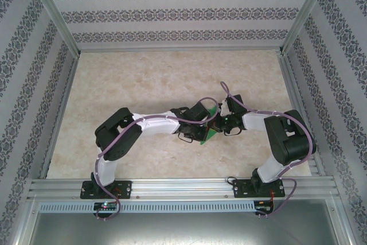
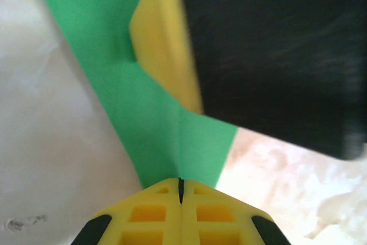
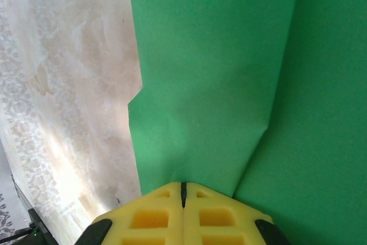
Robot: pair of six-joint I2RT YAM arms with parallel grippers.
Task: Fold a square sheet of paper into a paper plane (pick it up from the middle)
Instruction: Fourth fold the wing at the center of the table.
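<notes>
Top view: both arms reach inward and meet just right of centre of the table (image 1: pixel 143 78), the left gripper (image 1: pixel 206 123) and right gripper (image 1: pixel 221 122) almost nose to nose. The green sheet of paper (image 1: pixel 210 135) sits between them, held off the tabletop, with only small green slivers showing around the black gripper bodies. Left wrist view: the left gripper (image 2: pixel 180 183) has its yellow fingers (image 2: pixel 149 216) pressed together at the bottom of the frame, pinching the lower edge of the sheet (image 2: pixel 160 136). The paper runs up toward the upper left as a widening band with a crease rising from the pinch point. A yellow finger (image 2: pixel 166 44) and the blurred black body (image 2: pixel 275 55) of the other gripper lie against the paper at upper centre and upper right. Right wrist view: the right gripper (image 3: pixel 183 186) is likewise clamped on the sheet (image 3: pixel 206 73), fingers meeting with no gap. The green covers the centre and right of the frame. A fold line slants from the top right down to the fingers, and the left edge shows a small step. The marbled table (image 3: pixel 80 67) appears at left.
</notes>
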